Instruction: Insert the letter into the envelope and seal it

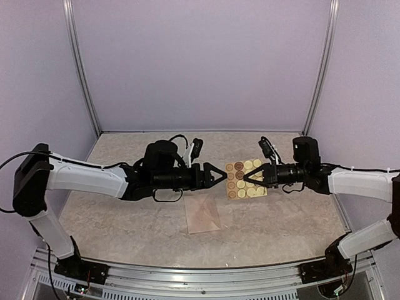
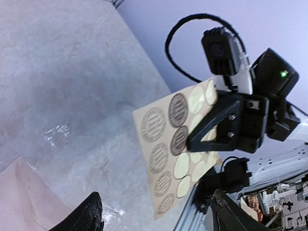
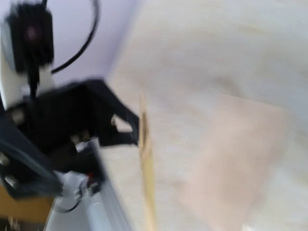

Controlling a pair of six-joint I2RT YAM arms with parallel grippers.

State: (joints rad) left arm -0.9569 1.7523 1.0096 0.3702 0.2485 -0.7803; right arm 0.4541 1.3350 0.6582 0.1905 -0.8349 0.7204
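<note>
The pale pink envelope (image 1: 203, 214) lies flat on the table in front of both arms; its corner (image 2: 24, 197) shows in the left wrist view, and it is a blurred patch (image 3: 236, 159) in the right wrist view. The letter is out of view. My right gripper (image 1: 245, 179) is shut on a tan sheet of round stickers (image 1: 240, 190) and holds it up above the table. From the left wrist the sheet (image 2: 156, 144) hangs tilted with the right gripper (image 2: 190, 142) pinching its edge. My left gripper (image 1: 222, 174) stands open just left of the sheet, fingertips (image 2: 91, 216) wide apart and empty.
Lilac walls with metal corner posts (image 1: 84, 75) enclose the marbled table (image 1: 125, 219). An aluminium rail (image 1: 206, 275) runs along the near edge between the arm bases. The right wrist view is blurred; the sheet (image 3: 147, 163) appears edge-on beside the left gripper (image 3: 96, 120).
</note>
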